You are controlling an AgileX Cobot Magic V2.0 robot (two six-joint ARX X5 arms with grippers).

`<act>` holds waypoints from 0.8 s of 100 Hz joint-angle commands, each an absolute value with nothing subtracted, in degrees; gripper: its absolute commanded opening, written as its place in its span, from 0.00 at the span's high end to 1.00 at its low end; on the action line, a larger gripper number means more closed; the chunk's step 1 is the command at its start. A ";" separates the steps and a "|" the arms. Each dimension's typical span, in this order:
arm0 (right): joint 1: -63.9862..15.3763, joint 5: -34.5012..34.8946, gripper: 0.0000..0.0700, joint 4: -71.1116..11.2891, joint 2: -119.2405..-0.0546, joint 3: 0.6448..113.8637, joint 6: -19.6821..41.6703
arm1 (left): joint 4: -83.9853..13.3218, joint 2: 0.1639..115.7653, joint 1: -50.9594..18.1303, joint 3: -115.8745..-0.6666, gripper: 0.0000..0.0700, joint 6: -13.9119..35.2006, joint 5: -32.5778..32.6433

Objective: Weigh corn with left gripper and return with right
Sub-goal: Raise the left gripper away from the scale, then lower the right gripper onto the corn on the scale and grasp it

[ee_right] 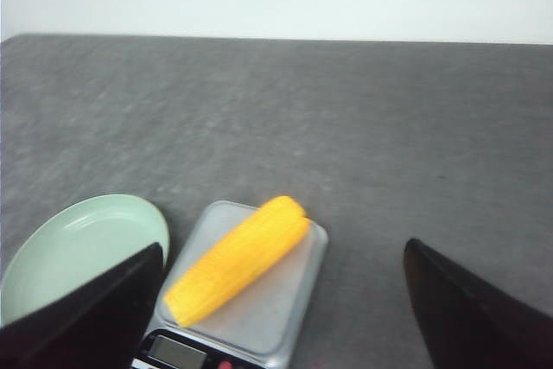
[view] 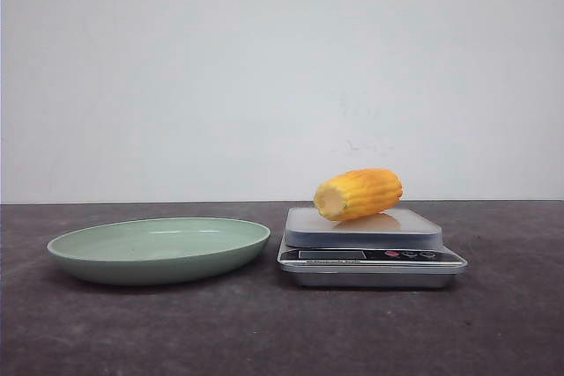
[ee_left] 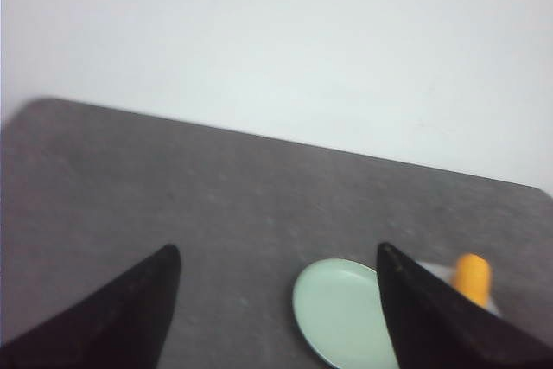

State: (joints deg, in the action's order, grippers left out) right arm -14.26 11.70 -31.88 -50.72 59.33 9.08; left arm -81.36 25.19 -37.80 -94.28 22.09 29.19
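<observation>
corn [view: 358, 194] lies on its side on the platform of a silver kitchen scale [view: 370, 251], paler cut end toward the camera, touched by nothing. just left of the scale sits a pale green plate [view: 159, 249] on the dark table [view: 264, 332]. left gripper [ee_left: 276, 300] and right gripper [ee_right: 281, 300] both hang above the table, fingers spread wide, holding nothing.

Corn [view: 358, 194] lying on scale [view: 370, 248] platform; plate [view: 159, 249] just left of scale, both on table [view: 264, 332].
</observation>
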 commanded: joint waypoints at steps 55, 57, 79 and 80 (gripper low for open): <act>-31.57 -1.30 0.19 -16.14 -79.35 60.45 16.03 | -82.17 15.68 -24.05 -71.42 0.38 22.81 17.43; -31.68 -1.58 0.19 -15.79 -80.31 60.45 16.40 | -82.19 15.46 -24.05 -70.81 0.38 22.83 17.43; -31.68 -1.74 0.15 -14.79 -88.84 61.56 19.57 | -82.43 12.75 -24.08 -66.76 0.38 22.81 17.30; -31.68 -1.83 0.14 -14.90 -89.14 61.67 19.66 | -82.46 12.67 -24.08 -66.74 0.38 22.81 17.30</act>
